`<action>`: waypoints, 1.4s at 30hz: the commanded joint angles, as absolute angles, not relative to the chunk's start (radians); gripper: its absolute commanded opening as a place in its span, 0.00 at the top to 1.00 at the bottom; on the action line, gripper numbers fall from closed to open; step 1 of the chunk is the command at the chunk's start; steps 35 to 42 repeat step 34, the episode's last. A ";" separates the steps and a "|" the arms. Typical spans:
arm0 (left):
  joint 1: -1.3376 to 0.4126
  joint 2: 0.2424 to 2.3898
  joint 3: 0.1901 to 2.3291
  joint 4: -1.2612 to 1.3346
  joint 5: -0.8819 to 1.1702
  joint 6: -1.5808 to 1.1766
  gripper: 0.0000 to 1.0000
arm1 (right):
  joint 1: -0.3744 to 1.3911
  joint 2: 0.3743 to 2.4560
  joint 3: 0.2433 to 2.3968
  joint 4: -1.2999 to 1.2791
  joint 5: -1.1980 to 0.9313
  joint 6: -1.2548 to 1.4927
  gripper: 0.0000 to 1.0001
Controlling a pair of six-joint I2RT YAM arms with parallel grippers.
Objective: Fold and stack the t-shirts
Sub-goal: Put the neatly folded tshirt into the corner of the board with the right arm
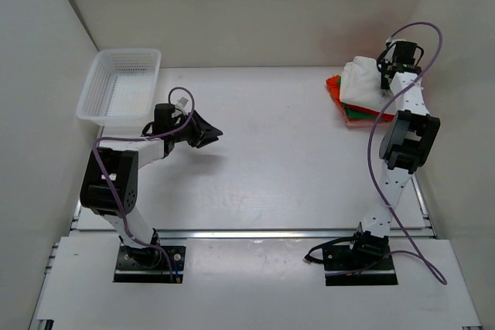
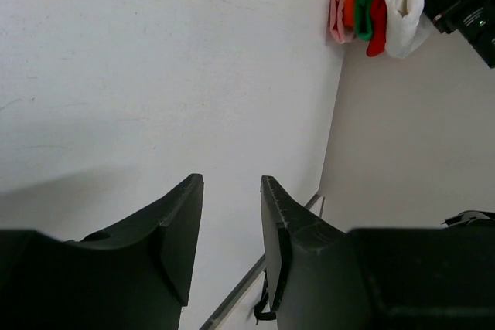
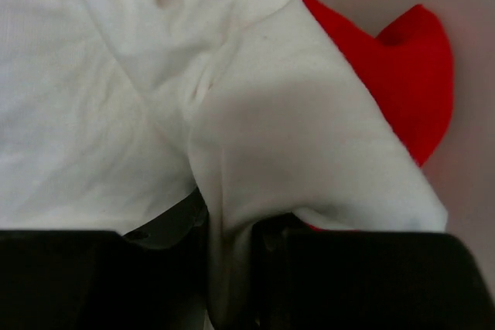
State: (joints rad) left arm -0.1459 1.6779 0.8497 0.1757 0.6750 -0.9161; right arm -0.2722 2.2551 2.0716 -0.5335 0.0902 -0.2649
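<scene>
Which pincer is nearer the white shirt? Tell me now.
Right. The right pincer grips the white shirt; the left pincer hangs far off to the left, open, near the basket.

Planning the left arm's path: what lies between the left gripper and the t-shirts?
Only bare table between the left gripper and the t-shirts, seen in the top view.

Sitting at the far left corner of the table (image 1: 263, 160): the basket (image 1: 120, 86). Hovering just before and right of it: the left gripper (image 1: 215, 135). Lying stacked at the far right: the t-shirts (image 1: 357, 116). Reaching onto the top t-shirt (image 1: 360, 83) from its right side and pinching it: the right gripper (image 1: 382, 83).
</scene>
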 commanded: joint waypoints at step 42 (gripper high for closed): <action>-0.192 0.700 0.785 -0.558 0.068 -0.103 0.01 | 0.503 0.794 0.786 -0.400 0.637 -0.016 0.01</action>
